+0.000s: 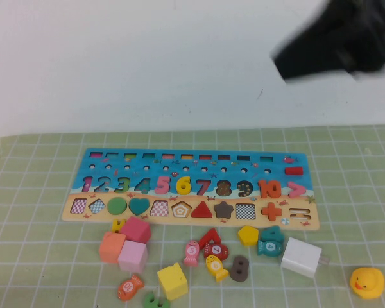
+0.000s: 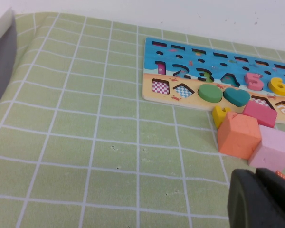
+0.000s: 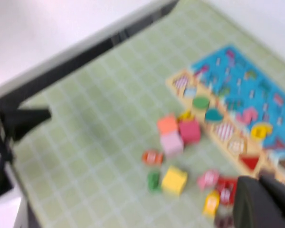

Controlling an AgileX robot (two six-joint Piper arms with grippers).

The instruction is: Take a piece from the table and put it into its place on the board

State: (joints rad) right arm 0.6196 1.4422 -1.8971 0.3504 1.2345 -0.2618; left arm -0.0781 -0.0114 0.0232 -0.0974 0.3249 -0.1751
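High view: the piece (image 1: 183, 185) sits seated in the board (image 1: 102, 156), between the 5 (image 1: 162, 185) and the 7 (image 1: 204, 187). The right gripper (image 1: 289, 64) is raised above the board's far right end, pressed together.

Left wrist view: the left gripper (image 2: 261, 199) hangs off the board's near left side; it is shut.

Right wrist view: judged complete, so pull your arm away well above the board.

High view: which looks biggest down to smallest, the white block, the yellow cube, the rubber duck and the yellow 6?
1. white block
2. yellow cube and rubber duck, too alike to rank
3. yellow 6, seated in the board
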